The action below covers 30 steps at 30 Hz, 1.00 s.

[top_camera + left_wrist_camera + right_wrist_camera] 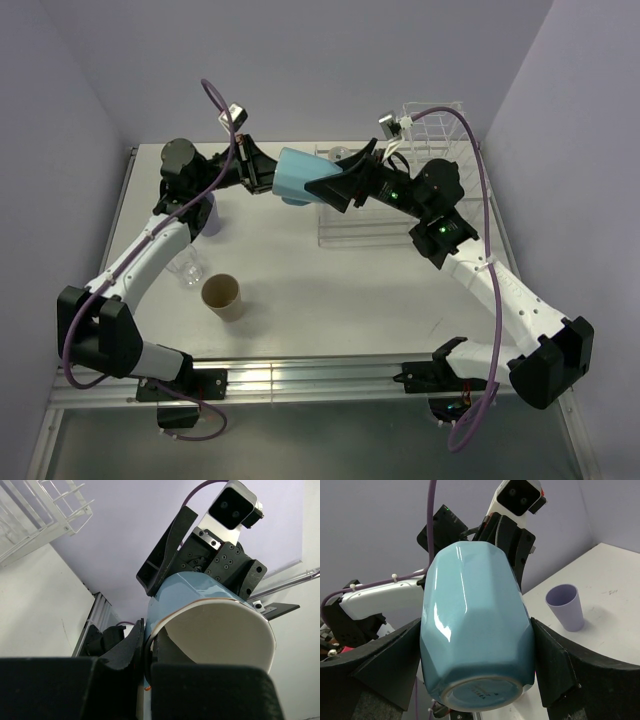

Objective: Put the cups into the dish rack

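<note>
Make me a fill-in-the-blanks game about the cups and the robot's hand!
1. The glossy ceramic mug held in the air is light ____.
2. The left hand is shut on that mug's ____.
3. The small lavender tumbler stands on the white ____.
4. The tan brown round cup has its opening facing ____.
Missing words: blue; rim; table; up.
</note>
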Tool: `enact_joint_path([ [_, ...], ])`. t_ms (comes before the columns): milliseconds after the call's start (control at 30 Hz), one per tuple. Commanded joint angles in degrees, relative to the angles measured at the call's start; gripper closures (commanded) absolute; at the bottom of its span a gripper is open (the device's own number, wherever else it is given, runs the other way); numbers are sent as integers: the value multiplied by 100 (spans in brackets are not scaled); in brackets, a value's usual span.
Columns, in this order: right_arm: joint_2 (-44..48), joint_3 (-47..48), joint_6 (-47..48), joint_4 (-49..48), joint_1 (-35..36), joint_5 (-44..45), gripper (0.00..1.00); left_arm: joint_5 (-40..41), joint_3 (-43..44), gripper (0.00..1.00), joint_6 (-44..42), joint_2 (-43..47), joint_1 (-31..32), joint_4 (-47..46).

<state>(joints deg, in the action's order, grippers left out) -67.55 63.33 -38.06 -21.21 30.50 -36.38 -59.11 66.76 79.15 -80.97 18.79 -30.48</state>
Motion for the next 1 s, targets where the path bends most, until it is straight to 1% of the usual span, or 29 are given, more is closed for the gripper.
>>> enact_joint_path([
  [0, -4, 206, -166, -23, 114, -177, 100, 233, 65, 100, 74, 20, 55, -574],
  [33, 5, 206, -192, -58, 123, -176, 100, 242, 65, 100, 48, 2, 55, -564],
  [167, 14, 259, -263, 20, 114, -159, 100, 295, -14, 90, 65, -33, 55, -608],
  [233, 66, 276, -245, 73, 114, -89, 100, 312, -58, 82, 135, -42, 55, -740],
  [300, 136, 268, -193, 178, 105, -45, 100, 330, -67, 79, 153, -59, 55, -784],
  [333, 163, 268, -158, 266, 105, -10, 100, 339, -58, 75, 135, -59, 55, -767],
  [400, 207, 276, -114, 363, 96, 96, 100, 374, -58, 73, 109, -51, 55, -740],
  [433, 224, 276, -114, 416, 96, 105, 100, 374, -67, 70, 109, -51, 55, -775],
  [467, 242, 285, -96, 451, 79, 148, 100, 392, -93, 68, 109, -42, 46, -784],
  [600, 356, 241, -87, 574, 18, 263, 100, 427, -146, 66, 109, -24, 55, -793],
  [967, 602, -13, -254, 592, -369, 272, 100, 523, -383, 65, 258, -121, 55, -1118],
])
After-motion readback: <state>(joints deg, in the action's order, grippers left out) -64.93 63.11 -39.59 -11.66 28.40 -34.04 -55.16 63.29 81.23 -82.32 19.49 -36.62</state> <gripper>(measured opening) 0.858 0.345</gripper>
